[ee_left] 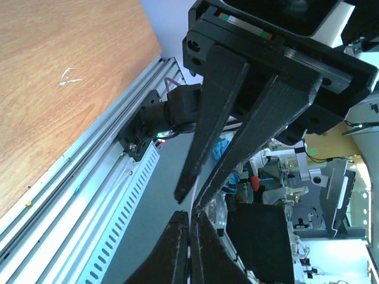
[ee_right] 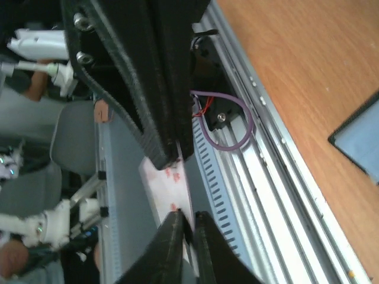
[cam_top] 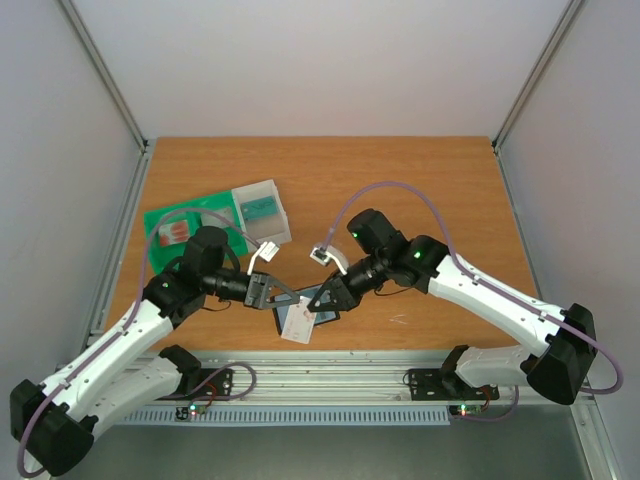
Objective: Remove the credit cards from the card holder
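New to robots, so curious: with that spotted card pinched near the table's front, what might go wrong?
The credit card is pinched only near one end by the left end effector, close to the front edge of the table; it might slip and fall off. The right end effector sits tip to tip with it, so they could bump.

Card holder (cam_top: 322, 311): one, open, near the tabletop's front edge.
Credit cards seen: four.
- One whitish red-blotched card (cam_top: 297, 323), just beside the holder.
- One red-marked card (cam_top: 175, 233) and one greyish card, in the green tray (cam_top: 210, 207).
- One teal card (cam_top: 260, 208), in the clear box (cam_top: 276, 226).

Any cards stacked beneath cannot be told.
Trays: one. Boxes: one.
Grippers: two, the left gripper (cam_top: 285, 297) and the right gripper (cam_top: 312, 303).
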`<state>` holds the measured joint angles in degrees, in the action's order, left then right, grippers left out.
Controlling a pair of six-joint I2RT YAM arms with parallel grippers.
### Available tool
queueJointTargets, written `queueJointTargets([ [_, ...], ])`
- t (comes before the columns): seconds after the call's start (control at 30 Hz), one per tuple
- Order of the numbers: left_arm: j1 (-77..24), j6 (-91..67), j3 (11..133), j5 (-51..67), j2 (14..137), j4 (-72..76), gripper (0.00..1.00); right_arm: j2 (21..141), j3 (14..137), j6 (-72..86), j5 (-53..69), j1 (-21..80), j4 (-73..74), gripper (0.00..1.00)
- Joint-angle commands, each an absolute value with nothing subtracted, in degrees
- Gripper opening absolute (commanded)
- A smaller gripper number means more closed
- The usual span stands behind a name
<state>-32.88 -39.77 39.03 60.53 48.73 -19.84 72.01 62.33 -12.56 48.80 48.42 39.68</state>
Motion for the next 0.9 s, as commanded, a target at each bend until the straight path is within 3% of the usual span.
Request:
queueJointTargets([
  [0.0,-33.19,-38.20,38.70,60.55,48.22,-19.65,0.06,71.47,61.13,-11.32,54.38,48.38,36.36,0.02],
  [0.07,-33.14,-36.20,39.42,57.75,48.21,-22.29,0.16,71.50,61.04,-9.84,54.73,48.43,35.35,0.01],
  [0.1,-33.11,-35.70,39.87,55.47,48.06,-23.82,0.30,71.46,60.89,-8.88,55.01,48.38,34.31,0.01],
  [0.2,-33.20,-35.44,41.99,46.33,47.41,-28.44,0.53,70.51,59.64,-4.56,54.38,48.43,30.51,0.01],
  [0.4,-33.16,-45.01,43.96,37.14,41.95,-24.58,0.74,68.01,58.39,6.27,48.20,48.40,24.13,0.01],
  [0.57,-33.16,-51.27,43.33,26.62,35.07,-23.99,0.85,66.37,57.28,14.78,42.50,48.43,17.91,0.01],
  [0.87,-33.18,-60.32,39.62,23.64,29.28,-18.54,0.84,63.50,53.55,29.09,31.80,48.43,1.86,0.01],
])
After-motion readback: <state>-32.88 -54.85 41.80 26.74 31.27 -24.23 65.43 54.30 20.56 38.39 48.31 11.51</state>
